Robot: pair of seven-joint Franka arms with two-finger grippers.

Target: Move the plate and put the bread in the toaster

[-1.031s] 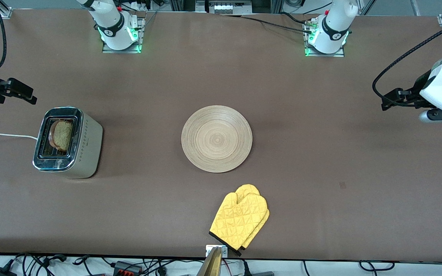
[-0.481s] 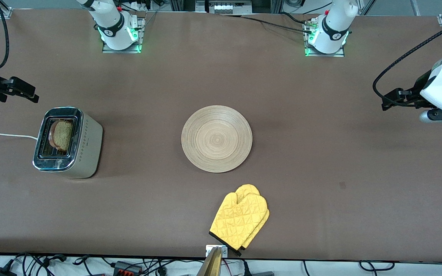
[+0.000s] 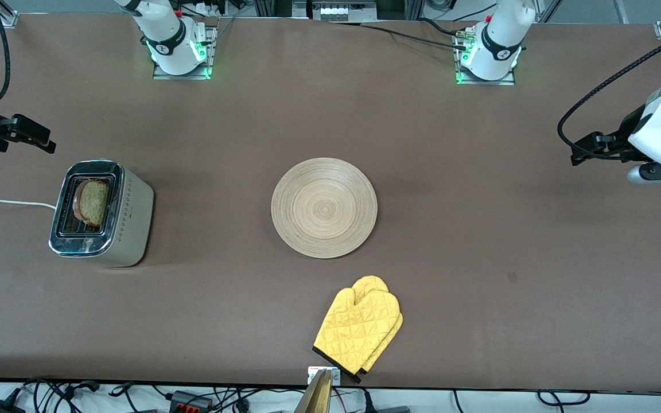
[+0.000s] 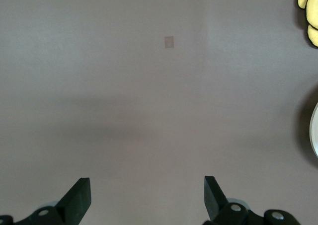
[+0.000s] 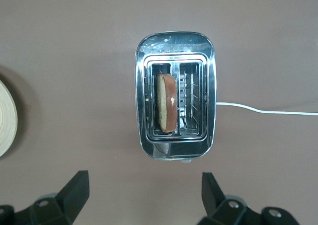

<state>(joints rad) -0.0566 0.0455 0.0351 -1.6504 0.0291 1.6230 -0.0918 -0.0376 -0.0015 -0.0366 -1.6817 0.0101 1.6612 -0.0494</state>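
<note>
The light-wood plate point(image 3: 323, 207) lies in the middle of the table; its rim shows in the right wrist view point(image 5: 7, 118) and the left wrist view point(image 4: 315, 135). The toaster point(image 3: 101, 212) stands toward the right arm's end. The bread point(image 3: 90, 202) stands in the toaster slot on the plate's side. The right wrist view shows the toaster point(image 5: 175, 51) and the bread point(image 5: 167, 103) from above. My right gripper point(image 3: 43, 143) is open and empty over bare table beside the toaster point(image 5: 144, 195). My left gripper point(image 3: 580, 152) is open and empty over bare table at the left arm's end point(image 4: 147, 200).
A yellow oven mitt point(image 3: 359, 324) lies near the table's front edge, nearer to the camera than the plate; it also shows in the left wrist view point(image 4: 309, 11). The toaster's white cord point(image 3: 3, 202) runs off the right arm's end of the table.
The right gripper has shifted very slightly beside the toaster. The left arm, plate, bread and toaster have not moved.
</note>
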